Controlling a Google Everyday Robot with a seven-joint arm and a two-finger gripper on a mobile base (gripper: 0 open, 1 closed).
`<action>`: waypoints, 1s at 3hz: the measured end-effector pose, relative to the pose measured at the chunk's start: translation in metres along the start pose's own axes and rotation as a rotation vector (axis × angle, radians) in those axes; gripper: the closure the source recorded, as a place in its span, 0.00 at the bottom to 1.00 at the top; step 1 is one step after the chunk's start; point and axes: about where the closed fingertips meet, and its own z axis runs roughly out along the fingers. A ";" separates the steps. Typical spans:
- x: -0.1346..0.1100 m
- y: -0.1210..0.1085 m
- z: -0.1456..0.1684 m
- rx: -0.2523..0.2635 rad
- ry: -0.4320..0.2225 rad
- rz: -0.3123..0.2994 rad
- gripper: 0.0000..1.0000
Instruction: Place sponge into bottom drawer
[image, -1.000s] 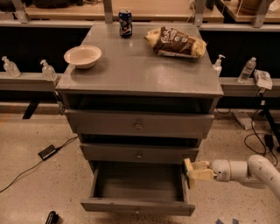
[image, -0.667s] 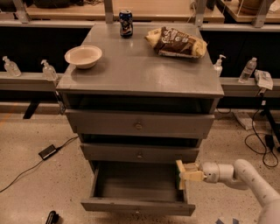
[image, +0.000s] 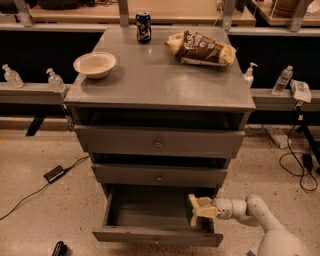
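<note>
The bottom drawer (image: 156, 235) is pulled open, and its inside looks bare and dark. My gripper (image: 197, 210) reaches in from the right, over the drawer's right inner end, just below the middle drawer's front. It is shut on the sponge (image: 190, 210), whose green face points left into the drawer. The sponge is held above the drawer floor, close to the right wall. The white arm (image: 250, 209) stretches away to the lower right.
On the cabinet top stand a pale bowl (image: 95, 64), a soda can (image: 143, 26) and a yellow-brown snack bag (image: 201, 48). The two upper drawers (image: 158, 144) are closed. A black adapter (image: 53, 173) with its cable lies on the floor at left. Bottles (image: 281, 80) stand on side ledges.
My gripper has moved left with the sponge, from outside the drawer's right side to over its right inner end. The drawer has stayed open.
</note>
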 end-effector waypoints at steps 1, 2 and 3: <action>0.021 -0.015 0.000 0.017 -0.062 -0.017 1.00; 0.022 -0.024 0.008 0.043 -0.107 -0.065 1.00; 0.020 -0.033 0.034 0.065 -0.130 -0.115 1.00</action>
